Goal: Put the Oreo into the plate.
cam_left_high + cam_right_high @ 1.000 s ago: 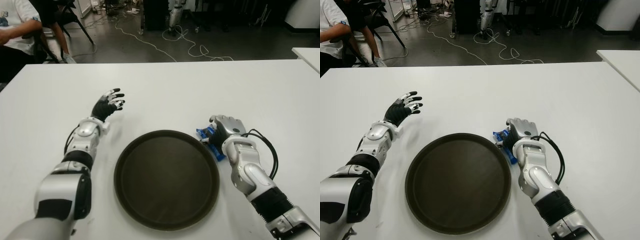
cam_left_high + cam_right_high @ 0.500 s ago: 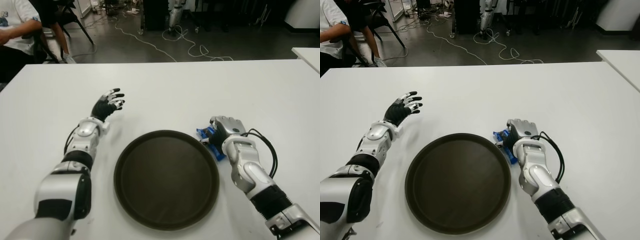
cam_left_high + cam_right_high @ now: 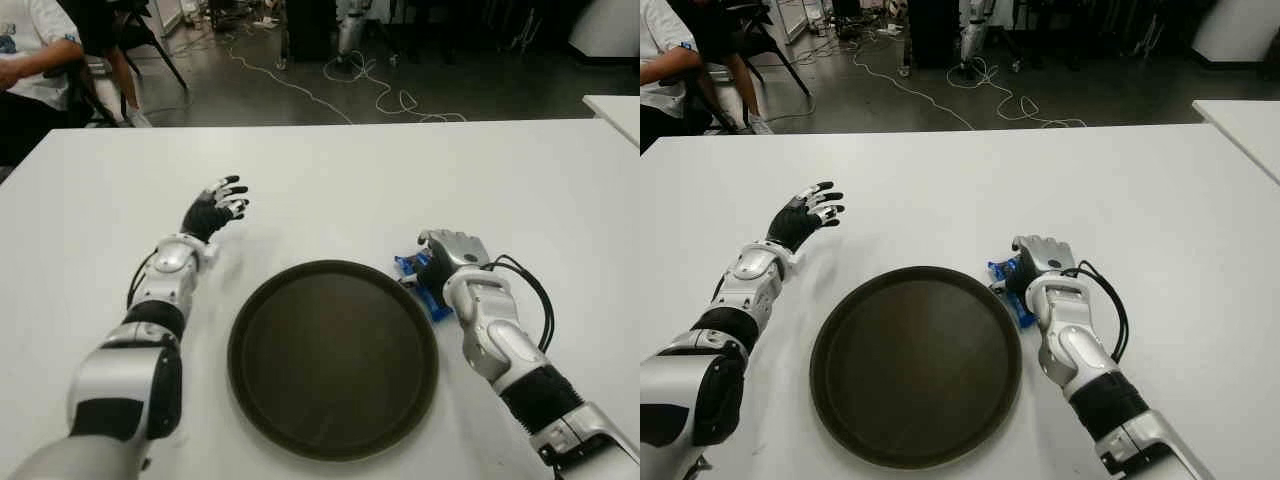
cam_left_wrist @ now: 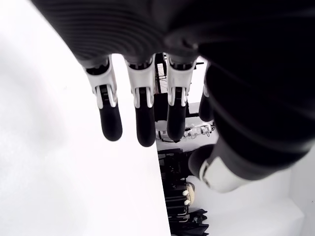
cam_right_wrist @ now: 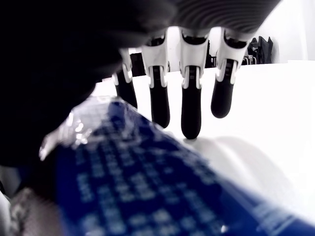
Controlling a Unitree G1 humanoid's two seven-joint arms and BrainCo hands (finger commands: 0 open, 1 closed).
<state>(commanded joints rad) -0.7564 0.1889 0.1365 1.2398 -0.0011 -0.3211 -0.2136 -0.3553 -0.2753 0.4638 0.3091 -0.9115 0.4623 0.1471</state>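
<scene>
**Right hand over Oreo pack beside plate**

The Oreo [image 3: 421,281], a blue pack, lies on the white table [image 3: 400,180] just beside the right rim of the dark round plate [image 3: 333,357], near the rim's far side. The right hand [image 3: 452,253] covers the pack from above. In the right wrist view the fingers [image 5: 191,109] extend straight past the pack and are not curled around it. The left hand [image 3: 214,209] shows to the left of the plate, nearer the far edge, fingers spread and holding nothing.
</scene>
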